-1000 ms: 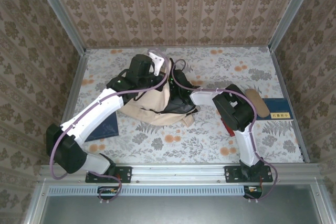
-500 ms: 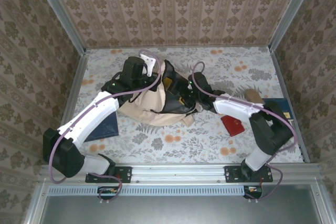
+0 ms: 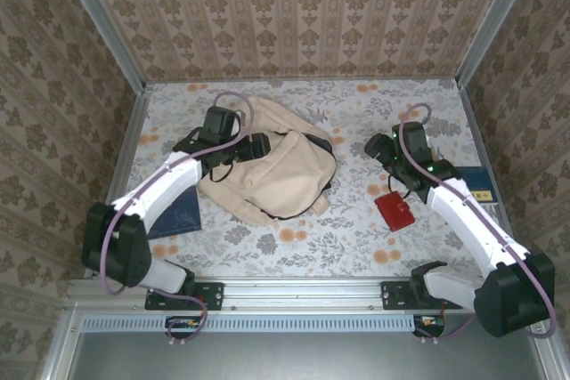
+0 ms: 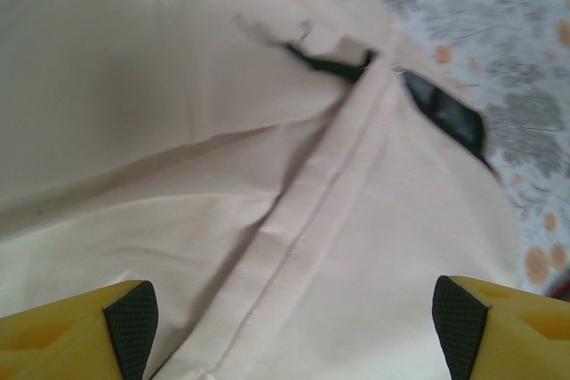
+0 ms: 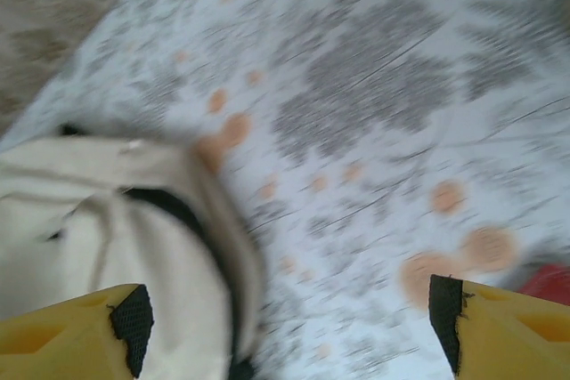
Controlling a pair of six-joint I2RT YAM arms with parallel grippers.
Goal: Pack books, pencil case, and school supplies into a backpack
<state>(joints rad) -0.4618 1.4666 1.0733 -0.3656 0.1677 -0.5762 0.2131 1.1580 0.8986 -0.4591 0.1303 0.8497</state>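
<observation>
The cream backpack (image 3: 283,173) lies slumped in the middle of the table, its flap down. My left gripper (image 3: 252,147) hovers open over its upper left, beige fabric and a seam (image 4: 294,246) between the fingers and nothing held. My right gripper (image 3: 381,146) stands open over bare table, to the right of the backpack's rim (image 5: 107,246). A dark blue book (image 3: 478,182) with a yellowish patch lies at the right edge, partly under the right arm. A small red pouch (image 3: 394,211) lies near that arm; I cannot tell whether it is the pencil case.
A dark blue flat item (image 3: 181,214) lies under my left forearm at the near left. Patterned walls close the table on three sides. The red pouch's corner (image 5: 548,278) sits by my right finger. Floral tabletop (image 3: 356,238) shows in front of the backpack.
The left gripper opened and let go of the backpack, whose flap dropped shut. The right arm drew back to the right, out of the backpack, with its jaws opening wider.
</observation>
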